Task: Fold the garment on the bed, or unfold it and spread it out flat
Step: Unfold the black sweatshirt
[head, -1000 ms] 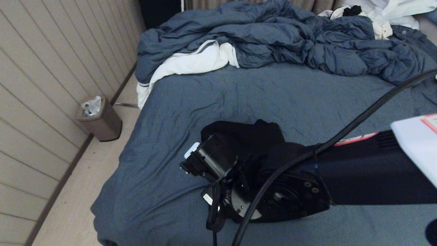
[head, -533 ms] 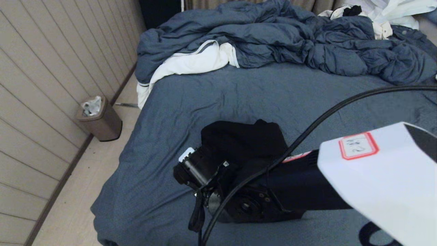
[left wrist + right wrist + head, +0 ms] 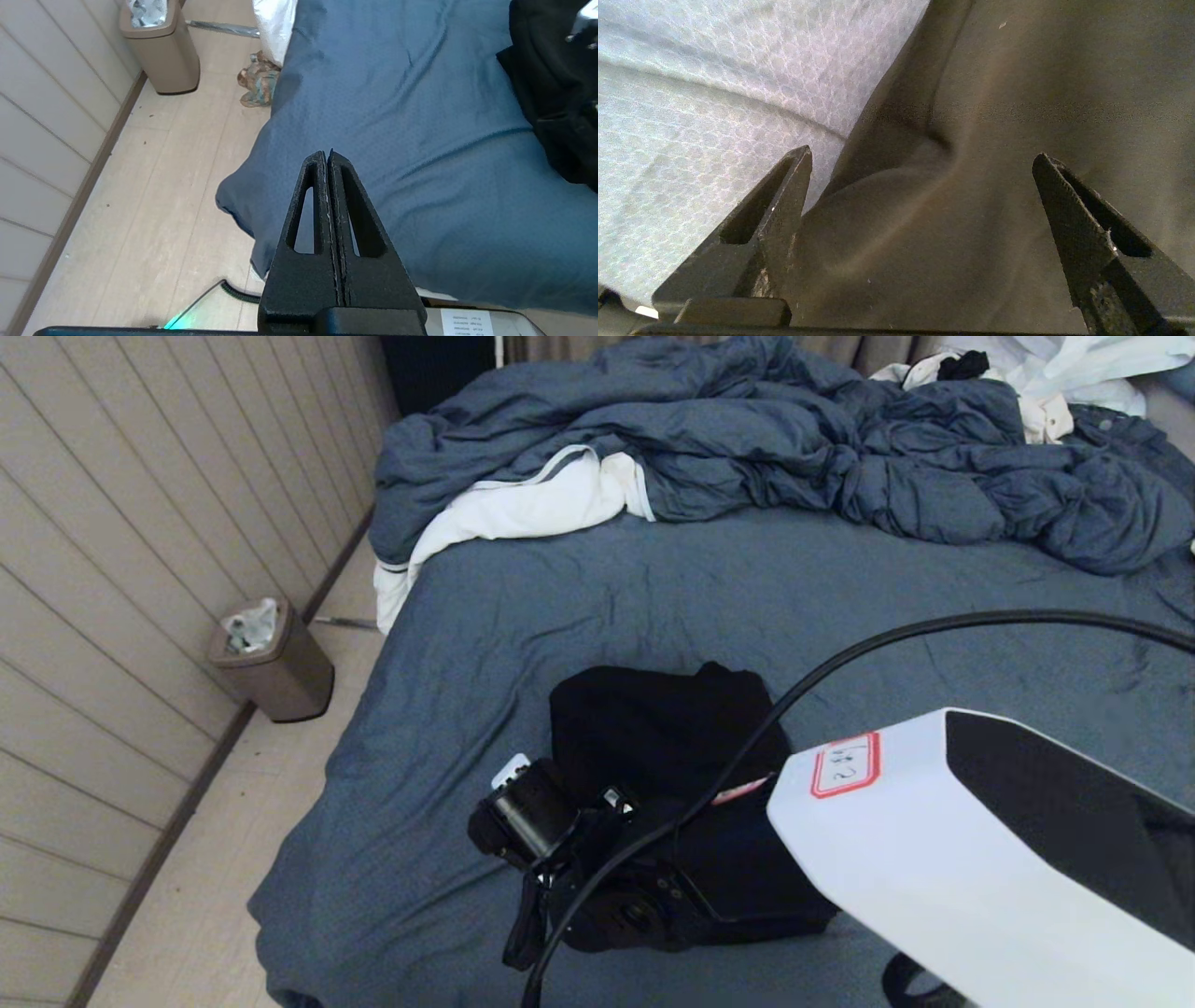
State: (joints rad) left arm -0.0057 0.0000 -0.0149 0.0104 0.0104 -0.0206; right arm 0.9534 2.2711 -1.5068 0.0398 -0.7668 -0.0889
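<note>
Dim, even indoor light, soft shadows

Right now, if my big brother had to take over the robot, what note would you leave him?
Right gripper: jaws wide open, low over the near left edge of the black hoodie, holding nothing.
Left gripper: jaws shut, empty, parked by the near left corner of the bed.
Hoodie: lies in a compact folded bundle on the blue sheet, near the front of the bed. The rumpled duvet is apart from it, at the far end.
Not done yet: the hoodie still needs work.
Left: lower the right gripper, close it on the hoodie and move the cloth further.
</note>
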